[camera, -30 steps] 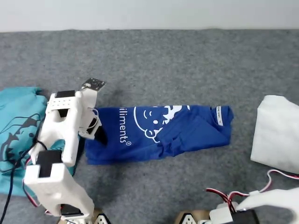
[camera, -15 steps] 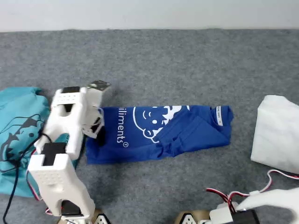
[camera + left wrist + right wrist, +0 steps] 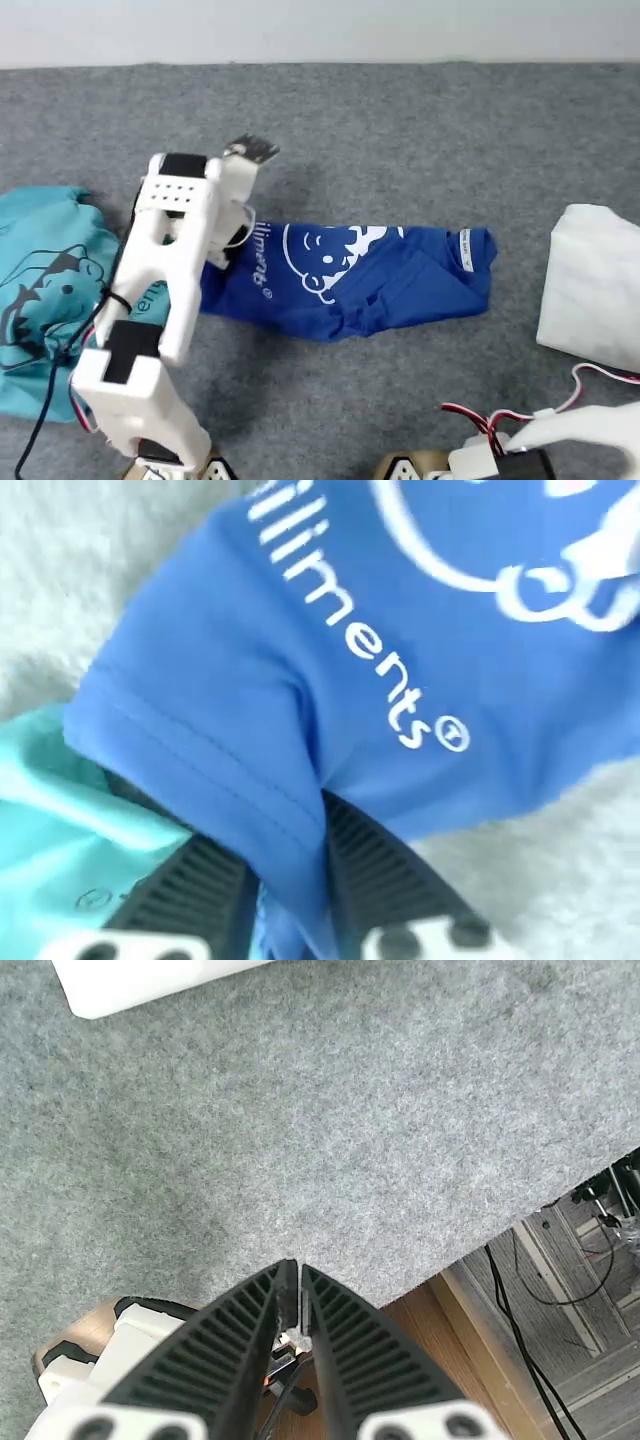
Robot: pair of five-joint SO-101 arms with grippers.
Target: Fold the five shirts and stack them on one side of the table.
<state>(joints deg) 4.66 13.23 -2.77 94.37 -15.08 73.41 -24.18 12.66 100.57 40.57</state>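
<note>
Left pincer [image 3: 290,880]: clamped on the hem of the royal-blue cotton shirt with white print [image 3: 380,275], at the shirt's end nearest the teal shirt.
Blue shirt: half-folded and rumpled, mid-tabletop, its gripped end raised off the surface.
Right pincer [image 3: 297,1275]: jaws pressed together, gripping nothing, over bare felt near the tabletop's edge.
Teal printed shirt [image 3: 40,290]: flat at one side, partly under the left arm.
White folded shirt [image 3: 595,285]: at the opposite side, well apart from the blue one.
Grey felt tabletop [image 3: 400,130]: carries all three.
</note>
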